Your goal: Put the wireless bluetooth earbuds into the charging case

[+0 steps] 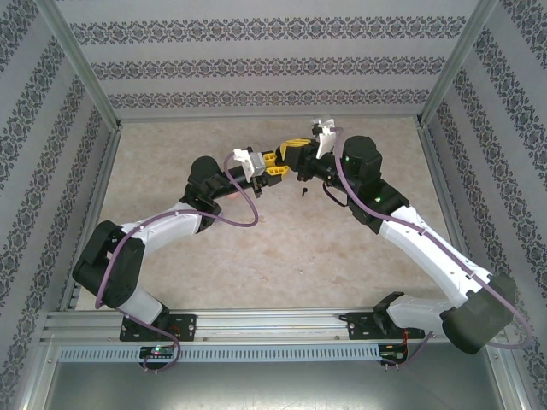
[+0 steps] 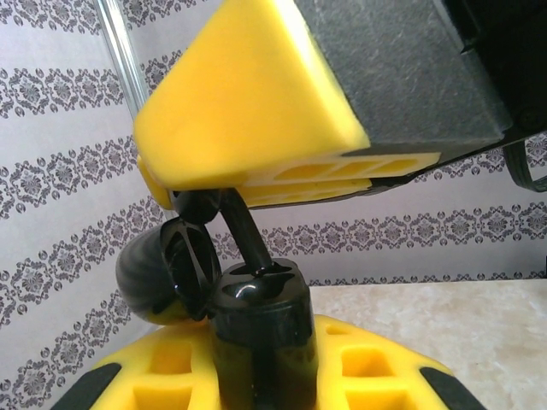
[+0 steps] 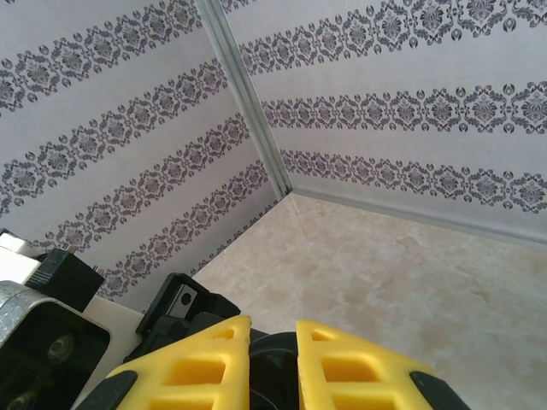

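**Inspector:** Largest items first. Count them.
**Assessor:** One worktop (image 1: 256,265), flat and mottled beige with a stone look. Two arms, the left arm (image 1: 162,226) and the right arm (image 1: 427,243), have white shells and black joints. They meet above the worktop's far middle.
**Inspector:** Tools?
**Assessor:** Two, each with two yellow plastic fingers with open cells. The left tool (image 1: 273,167) is clamped on the charging case (image 2: 256,333). The right tool (image 3: 273,329) is part open at an earbud (image 2: 244,231).
**Inspector:** Describe the case.
**Assessor:** One unit, glossy black with a rounded upright body, seated between the left fingers. Its domed lid (image 2: 158,282) hangs open to one side.
**Inspector:** Earbuds?
**Assessor:** One confirmed. It is black, short-stemmed and tilted, with its lower end in the case's top recess and its upper end under the right tool's finger. One tiny dark item (image 1: 305,192) lies on the worktop near the tools, on their near side. It is too small to identify.
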